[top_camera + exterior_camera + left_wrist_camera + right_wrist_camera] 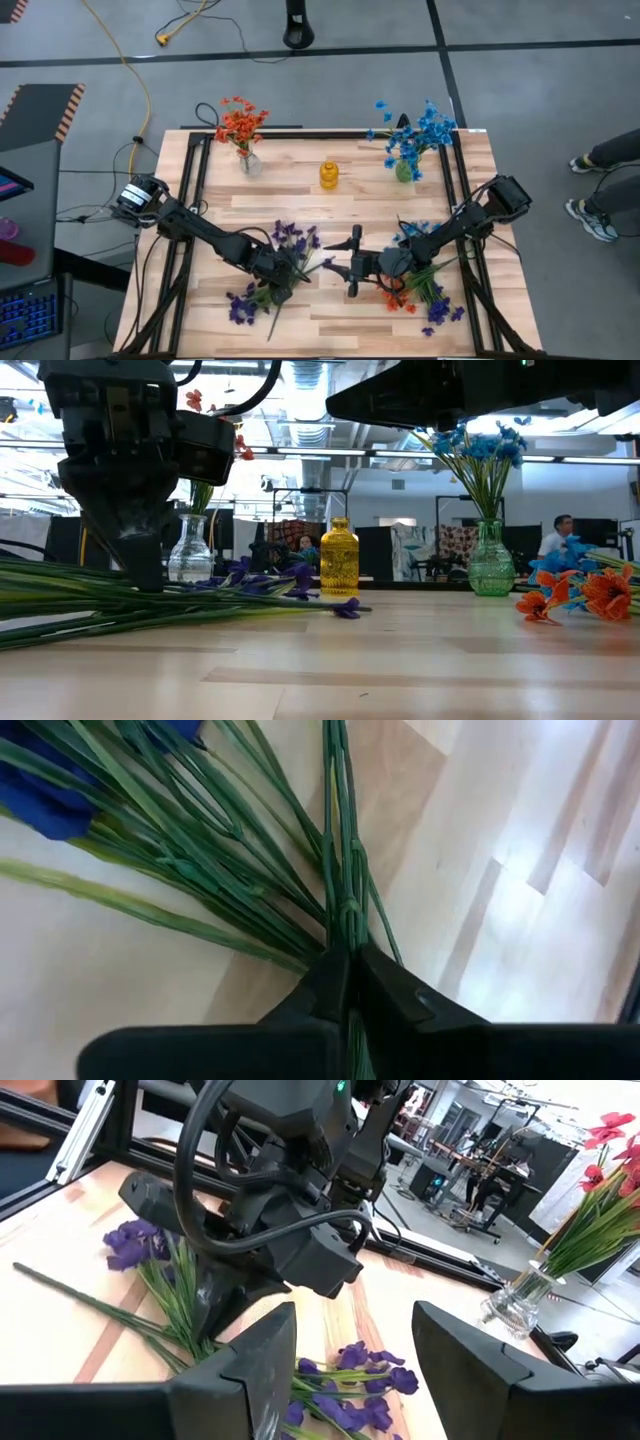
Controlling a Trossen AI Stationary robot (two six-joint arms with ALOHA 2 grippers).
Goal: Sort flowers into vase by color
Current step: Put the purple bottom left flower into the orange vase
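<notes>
Purple flowers (293,238) lie on the table's near left, their green stems (200,870) flat on the wood; the low view shows them too (250,575). My left gripper (278,278) slants down onto these stems and is shut on a few of them (347,960). My right gripper (352,265) hovers open just right of it, pointing at the left gripper (270,1270), with nothing between its fingers (350,1365). A clear vase (249,162) holds orange-red flowers, a green vase (404,170) holds blue ones, and a yellow vase (329,175) stands between them. My left gripper pinches a thin bundle of green stems (343,915) between its two fingers, well away from the blossoms. The fingers come slanting down from above (140,570). The stems still lie on the table with the other stems beside them.
A mixed heap of blue and orange-red flowers (420,292) lies at the near right, under the right arm. More purple blossoms (243,305) lie near the front edge. A black frame (200,160) borders the table. A person (605,190) stands at the right.
</notes>
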